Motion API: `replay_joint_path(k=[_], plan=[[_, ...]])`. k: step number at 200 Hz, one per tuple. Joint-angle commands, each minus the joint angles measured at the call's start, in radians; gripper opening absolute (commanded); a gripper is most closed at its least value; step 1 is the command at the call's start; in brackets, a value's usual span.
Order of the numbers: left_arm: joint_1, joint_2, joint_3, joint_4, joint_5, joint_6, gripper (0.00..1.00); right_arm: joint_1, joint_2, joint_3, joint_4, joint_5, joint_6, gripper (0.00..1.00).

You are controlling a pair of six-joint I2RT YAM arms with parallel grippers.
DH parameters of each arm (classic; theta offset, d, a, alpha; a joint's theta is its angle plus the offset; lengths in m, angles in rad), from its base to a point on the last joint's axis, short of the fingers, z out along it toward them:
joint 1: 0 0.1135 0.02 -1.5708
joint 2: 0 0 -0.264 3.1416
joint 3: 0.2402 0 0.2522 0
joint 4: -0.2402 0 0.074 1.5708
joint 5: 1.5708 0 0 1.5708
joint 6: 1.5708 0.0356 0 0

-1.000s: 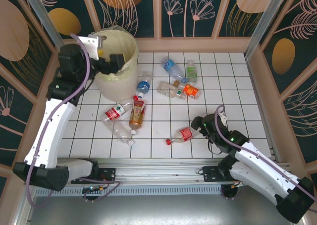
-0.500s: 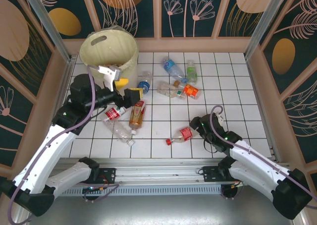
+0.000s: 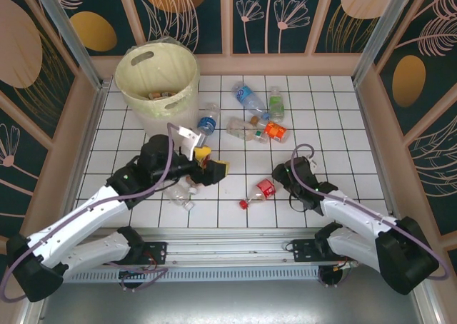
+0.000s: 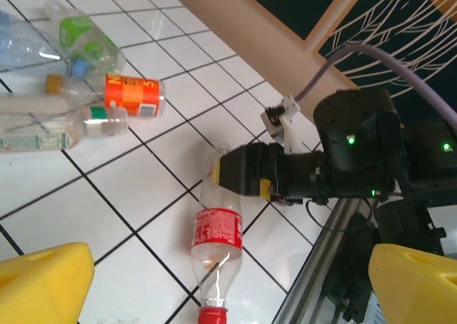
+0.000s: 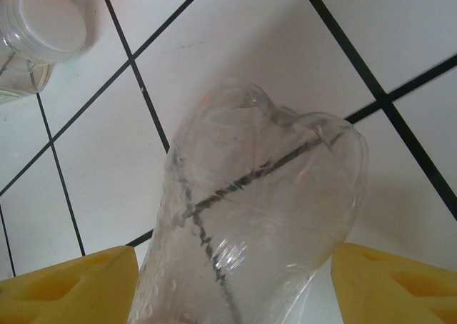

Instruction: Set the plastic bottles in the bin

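- Top view: the left arm, up at the bin [image 3: 191, 81] a second ago, has swung down and forward. The left gripper [image 3: 211, 161] now hangs over the near-middle tiles, its jaws spread wide with nothing between them. The arm covers the bottles that lay there; part of a clear bottle [image 3: 183, 194] shows beneath it.
- Top view: the right gripper [image 3: 278, 181] has pushed onto the base end of the red-labelled bottle [image 3: 265, 190]. The bottle lies on its side near the front edge, as it did before.
- Top view: the bin stands upright in the far-left corner. The blue-capped bottle [image 3: 207, 120], blue-labelled bottle [image 3: 246, 94], green-labelled bottle [image 3: 275, 104] and orange-labelled bottle [image 3: 273, 131] lie where they were.
- Top view: the table [image 3: 328, 124] is white tile with dark grout. The walls [image 3: 278, 13] are wood-framed dark panels with leaf patterns. A metal rail [image 3: 228, 238] runs along the near edge.
- Left wrist: the left gripper's [image 4: 228, 285] yellow pads [image 4: 43, 281] sit far apart at the bottom corners. Ahead, the right gripper [image 4: 232, 175] meets the base of the red-labelled bottle [image 4: 216, 231].
- Right wrist: the right gripper [image 5: 232, 285] straddles the red-labelled bottle's [image 5: 264, 195] crumpled clear base. Its pads [image 5: 68, 285] sit close against either side; I cannot tell whether they pinch it.
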Motion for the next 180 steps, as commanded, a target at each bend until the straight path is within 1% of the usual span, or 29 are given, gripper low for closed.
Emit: replay_joint_path(k=[1,29,39,41,44,63,99,112,147,180], plan=[[-0.044,0.014,-0.055,0.104,-0.048,-0.059,0.99,-0.011,0.040,0.011,0.074,-0.027,-0.064,0.72],[-0.099,0.054,-0.080,0.143,-0.089,-0.077,0.99,-0.011,0.094,0.016,0.127,-0.038,-0.104,0.70],[-0.109,0.074,-0.084,0.151,-0.089,-0.080,0.99,-0.010,0.116,0.023,0.146,-0.046,-0.123,0.69],[-0.112,0.079,-0.084,0.153,-0.089,-0.081,0.99,-0.031,0.121,0.024,0.150,-0.046,-0.128,0.69],[-0.116,0.085,-0.084,0.156,-0.090,-0.081,0.99,-0.037,0.128,0.026,0.155,-0.047,-0.133,0.68],[-0.130,0.118,-0.093,0.170,-0.087,-0.090,0.99,-0.038,0.164,0.040,0.186,-0.049,-0.175,0.66],[-0.133,0.140,-0.142,0.248,-0.060,-0.143,0.99,-0.041,0.196,0.054,0.239,-0.065,-0.254,0.55],[-0.133,0.149,-0.169,0.298,-0.029,-0.189,0.99,-0.041,0.180,0.057,0.256,-0.075,-0.287,0.52],[-0.135,0.192,-0.246,0.493,0.055,-0.339,0.99,-0.038,0.074,0.067,0.278,-0.094,-0.380,0.50],[-0.135,0.230,-0.261,0.593,0.070,-0.384,0.99,-0.035,-0.045,0.101,0.256,-0.136,-0.408,0.50]])
